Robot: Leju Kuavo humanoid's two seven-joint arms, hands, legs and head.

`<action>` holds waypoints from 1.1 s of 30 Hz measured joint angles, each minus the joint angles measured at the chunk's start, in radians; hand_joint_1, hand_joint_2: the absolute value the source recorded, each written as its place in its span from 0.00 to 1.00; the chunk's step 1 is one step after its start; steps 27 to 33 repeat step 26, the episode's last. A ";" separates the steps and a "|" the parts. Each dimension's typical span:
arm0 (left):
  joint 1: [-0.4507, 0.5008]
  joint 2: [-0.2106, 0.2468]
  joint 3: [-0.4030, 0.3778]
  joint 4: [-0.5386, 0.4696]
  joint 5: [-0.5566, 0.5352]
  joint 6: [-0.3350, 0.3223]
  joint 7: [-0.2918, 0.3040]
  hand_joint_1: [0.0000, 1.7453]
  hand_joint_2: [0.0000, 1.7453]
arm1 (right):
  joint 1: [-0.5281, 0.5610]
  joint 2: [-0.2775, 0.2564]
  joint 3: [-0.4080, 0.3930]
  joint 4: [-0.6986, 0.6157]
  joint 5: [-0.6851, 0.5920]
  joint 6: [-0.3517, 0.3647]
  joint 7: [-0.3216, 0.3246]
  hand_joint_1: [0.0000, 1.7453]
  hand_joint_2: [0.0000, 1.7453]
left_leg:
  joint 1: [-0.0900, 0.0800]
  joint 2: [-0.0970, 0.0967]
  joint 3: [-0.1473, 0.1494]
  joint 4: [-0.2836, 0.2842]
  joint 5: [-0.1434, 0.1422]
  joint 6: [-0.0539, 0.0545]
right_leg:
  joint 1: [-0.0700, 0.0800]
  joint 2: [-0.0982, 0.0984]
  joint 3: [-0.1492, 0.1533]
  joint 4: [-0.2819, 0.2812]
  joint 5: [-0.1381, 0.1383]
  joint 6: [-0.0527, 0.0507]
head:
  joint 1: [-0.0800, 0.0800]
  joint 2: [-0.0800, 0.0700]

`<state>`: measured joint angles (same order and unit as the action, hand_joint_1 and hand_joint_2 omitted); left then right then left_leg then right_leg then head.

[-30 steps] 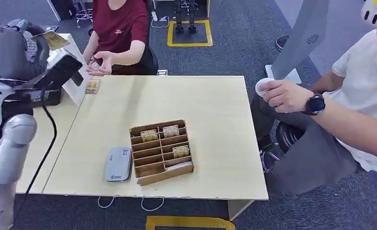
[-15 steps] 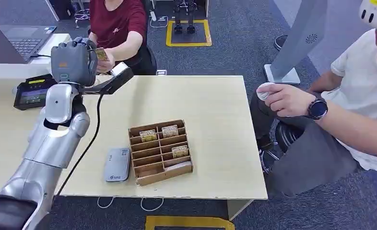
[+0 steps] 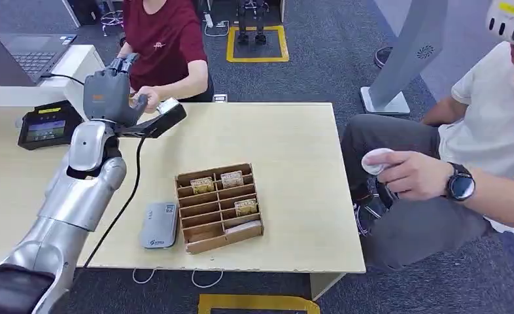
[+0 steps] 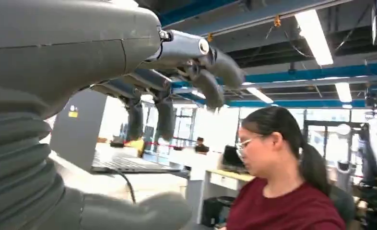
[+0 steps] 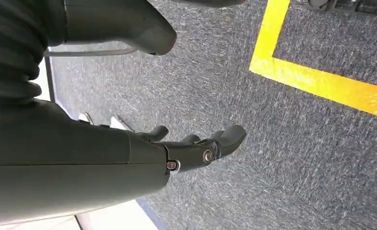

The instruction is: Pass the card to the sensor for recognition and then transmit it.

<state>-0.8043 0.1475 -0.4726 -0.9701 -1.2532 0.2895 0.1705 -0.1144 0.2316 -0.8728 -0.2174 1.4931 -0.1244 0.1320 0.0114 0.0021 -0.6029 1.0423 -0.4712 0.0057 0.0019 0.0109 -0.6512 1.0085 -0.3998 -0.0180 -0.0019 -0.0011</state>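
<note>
Card handover, seen at the moment of release. Items are listed from largest to smallest.

The table (image 3: 293, 150) lies below and to the right of the raised left hand (image 3: 112, 95). A person in a red shirt (image 3: 166, 39) is seated just beyond that hand, with the person's hand (image 3: 151, 98) held up just beside its fingers. The wooden tray (image 3: 220, 206), with spare cards (image 3: 203, 185) standing in its slots, is well below the hand, nearer the robot. The grey reader (image 3: 160, 224) lies flat just beside the tray. The left arm's own black wrist camera (image 3: 165, 116), on a cable, sits directly under the left hand's right side.

Half a second ago a card was pinched in the left hand. Now, in the left wrist view, the fingers (image 4: 210, 72) are seen spread apart with nothing between them. The card itself cannot be made out; it is judged to have been passed into the person's hand, though that hand is too small to confirm it.

The right hand (image 5: 196, 146) hangs over the carpet, loosely spread and empty.

The transmit step is therefore judged complete for this card, and a fresh card from the tray is presumably required next.
</note>
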 joint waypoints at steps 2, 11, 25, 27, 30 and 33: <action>-0.001 0.015 0.000 0.001 0.003 0.000 -0.001 0.00 1.00 | 0.000 0.000 0.000 0.000 0.000 0.000 -0.002 0.00 1.00 | 0.000 0.000 0.000 0.000 0.000 0.000 | 0.000 0.000 0.000 0.000 0.000 0.000 | 0.000 0.000; -0.001 0.046 0.000 0.005 0.006 0.000 -0.011 0.00 1.00 | 0.000 0.000 0.000 0.000 0.000 0.000 -0.004 0.00 1.00 | 0.000 0.000 0.000 0.000 0.000 0.000 | 0.000 0.000 0.000 0.000 0.000 0.000 | 0.000 0.000; 0.537 0.261 0.527 -0.166 0.511 0.376 -0.293 0.00 1.00 | 0.027 0.000 -0.025 0.000 -0.101 -0.007 -0.057 0.00 1.00 | 0.000 0.028 0.016 -0.006 -0.011 -0.008 | 0.000 0.029 0.002 0.001 -0.007 -0.006 | -0.003 0.000; 0.599 0.256 0.594 -0.201 0.516 0.370 -0.329 0.00 1.00 | 0.031 -0.001 -0.029 0.000 -0.105 -0.007 -0.059 0.00 1.00 | 0.001 0.027 0.015 -0.006 -0.011 -0.008 | 0.001 0.029 0.002 0.001 -0.009 -0.006 | -0.003 0.000; 0.599 0.256 0.594 -0.201 0.516 0.370 -0.329 0.00 1.00 | 0.031 -0.001 -0.029 0.000 -0.105 -0.007 -0.059 0.00 1.00 | 0.001 0.027 0.015 -0.006 -0.011 -0.008 | 0.001 0.029 0.002 0.001 -0.009 -0.006 | -0.003 0.000; 0.599 0.256 0.594 -0.201 0.516 0.370 -0.329 0.00 1.00 | 0.031 -0.001 -0.029 0.000 -0.105 -0.007 -0.059 0.00 1.00 | 0.001 0.027 0.015 -0.006 -0.011 -0.008 | 0.001 0.029 0.002 0.001 -0.009 -0.006 | -0.003 0.000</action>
